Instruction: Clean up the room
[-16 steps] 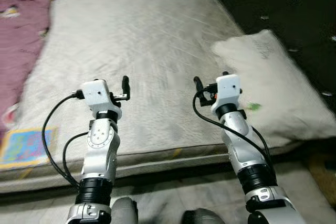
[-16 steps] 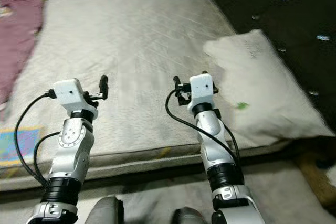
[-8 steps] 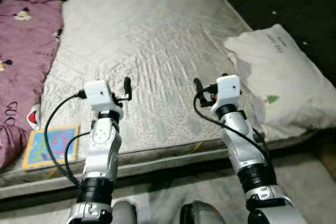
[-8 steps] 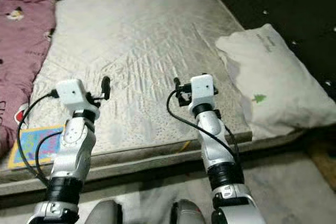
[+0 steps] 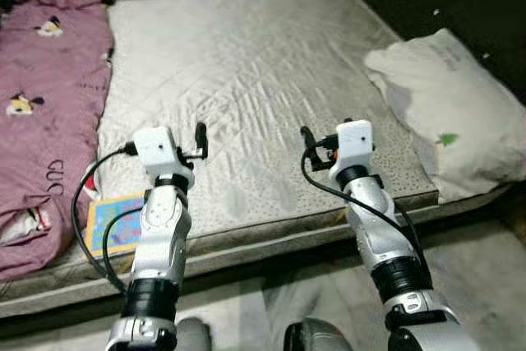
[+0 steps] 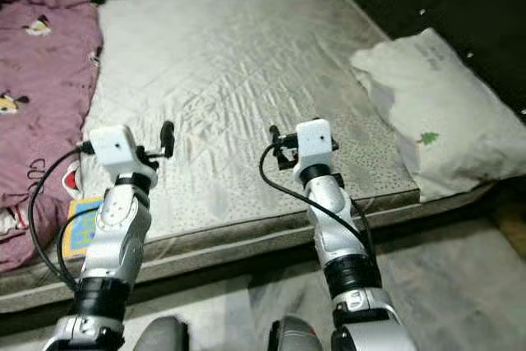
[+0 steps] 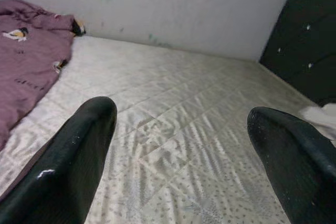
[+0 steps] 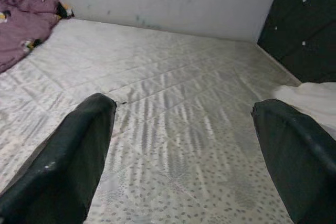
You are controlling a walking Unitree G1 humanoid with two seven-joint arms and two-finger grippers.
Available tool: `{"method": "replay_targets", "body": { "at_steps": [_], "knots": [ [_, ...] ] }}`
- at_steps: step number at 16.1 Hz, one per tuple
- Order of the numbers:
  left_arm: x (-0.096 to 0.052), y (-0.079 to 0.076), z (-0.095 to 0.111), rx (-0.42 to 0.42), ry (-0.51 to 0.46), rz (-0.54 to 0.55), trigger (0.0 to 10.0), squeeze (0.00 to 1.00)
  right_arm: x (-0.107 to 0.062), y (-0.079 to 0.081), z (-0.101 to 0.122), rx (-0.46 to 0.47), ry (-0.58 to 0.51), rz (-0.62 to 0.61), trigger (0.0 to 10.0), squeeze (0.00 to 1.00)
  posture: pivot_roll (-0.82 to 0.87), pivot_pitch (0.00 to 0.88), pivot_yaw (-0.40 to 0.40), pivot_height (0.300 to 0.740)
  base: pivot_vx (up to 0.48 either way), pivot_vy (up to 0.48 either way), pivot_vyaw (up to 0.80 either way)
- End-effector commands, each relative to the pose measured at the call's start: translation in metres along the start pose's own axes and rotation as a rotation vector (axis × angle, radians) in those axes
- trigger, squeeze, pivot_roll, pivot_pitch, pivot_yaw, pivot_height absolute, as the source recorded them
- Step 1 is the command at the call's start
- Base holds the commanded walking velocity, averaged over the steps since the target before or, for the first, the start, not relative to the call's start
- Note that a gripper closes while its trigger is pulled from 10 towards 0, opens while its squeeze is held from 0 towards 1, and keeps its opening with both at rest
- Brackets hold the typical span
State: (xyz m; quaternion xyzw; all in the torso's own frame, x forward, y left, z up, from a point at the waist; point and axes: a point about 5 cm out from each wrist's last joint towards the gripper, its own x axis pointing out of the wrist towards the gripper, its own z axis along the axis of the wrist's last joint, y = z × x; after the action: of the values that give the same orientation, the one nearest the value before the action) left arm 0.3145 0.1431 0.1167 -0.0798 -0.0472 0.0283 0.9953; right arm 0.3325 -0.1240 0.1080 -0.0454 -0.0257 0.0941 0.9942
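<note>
Camera swung left; left gripper [image 7: 181, 150], right gripper [image 8: 184, 150] both spread wide, empty, above mattress [image 5: 246, 63].

Soft even indoor light, faint shadows — sharp centre, blurred floor edge

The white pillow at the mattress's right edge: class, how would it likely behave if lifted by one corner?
The pillow looks soft and creased, so it would probably sag and fold. Likely light for its bulk. It overhangs the mattress edge, so a push might slide it off.
</note>
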Motion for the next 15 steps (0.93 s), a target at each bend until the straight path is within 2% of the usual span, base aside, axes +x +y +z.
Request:
{"method": "replay_targets", "body": {
  "at_steps": [1, 3, 7, 15],
  "knots": [
    [-0.0012, 0.008, -0.0004, 0.011, 0.002, 0.025, 10.0, 0.0, 0.0038, 0.0086, 0.0062, 0.01, -0.021, 0.023, 10.0, 0.0, 0.03, 0.082, -0.044, 0.74, 0.0, 0.476, 0.0],
    [-0.0013, 0.008, -0.0001, 0.009, -0.002, 0.025, 10.0, 0.0, 0.0037, 0.0088, 0.0058, 0.009, -0.017, 0.024, 10.0, 0.0, 0.03, 0.082, -0.044, 0.74, 0.0, 0.463, 0.0],
    [-0.0017, 0.0093, 0.0031, 0.004, -0.021, 0.021, 10.0, 0.0, 0.0047, 0.0085, 0.0063, 0.007, -0.017, 0.027, 10.0, 0.0, 0.02, 0.092, -0.046, 0.74, 0.0, 0.0, 0.0],
    [-0.001, 0.0096, 0.005, -0.001, -0.033, 0.017, 10.0, 0.0, 0.006, 0.0089, 0.0068, 0.006, -0.02, 0.027, 10.0, 0.0, 0.02, 0.091, -0.045, 0.74, 0.326, 0.0, 0.0]
  ]
}}
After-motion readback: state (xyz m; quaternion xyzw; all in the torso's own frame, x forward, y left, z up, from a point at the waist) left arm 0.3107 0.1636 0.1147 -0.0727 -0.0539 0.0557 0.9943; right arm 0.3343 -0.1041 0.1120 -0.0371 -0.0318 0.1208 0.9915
